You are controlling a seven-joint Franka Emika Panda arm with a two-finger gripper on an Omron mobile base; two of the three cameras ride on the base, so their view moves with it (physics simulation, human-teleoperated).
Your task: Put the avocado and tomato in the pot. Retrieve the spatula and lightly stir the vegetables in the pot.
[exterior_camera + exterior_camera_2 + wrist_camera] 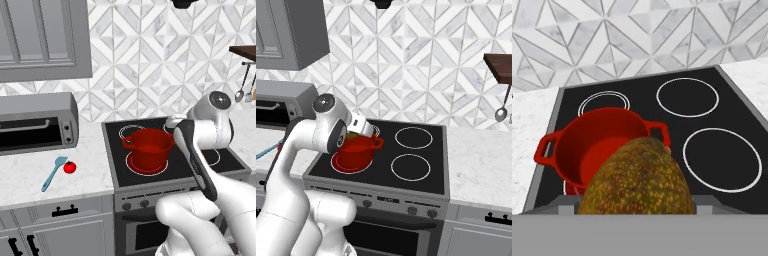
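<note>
White marble desk [30,175] runs beside a black stovetop [421,187], with a toaster oven [35,125] at nine o'clock. On the front left burner sits the red pot [148,148]. Fingers [637,212], hidden behind their load, hold the brownish-olive avocado [637,180] just above the pot's rim at its five o'clock side. Well apart on the desk, the tomato [70,167] lies just beside the light-blue spatula [53,173], at its three o'clock.

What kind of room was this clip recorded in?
A rendered home kitchen, judging by the four-ring stove with a red pot on it, the toaster oven on the marble counter, and the tiled backsplash.
</note>
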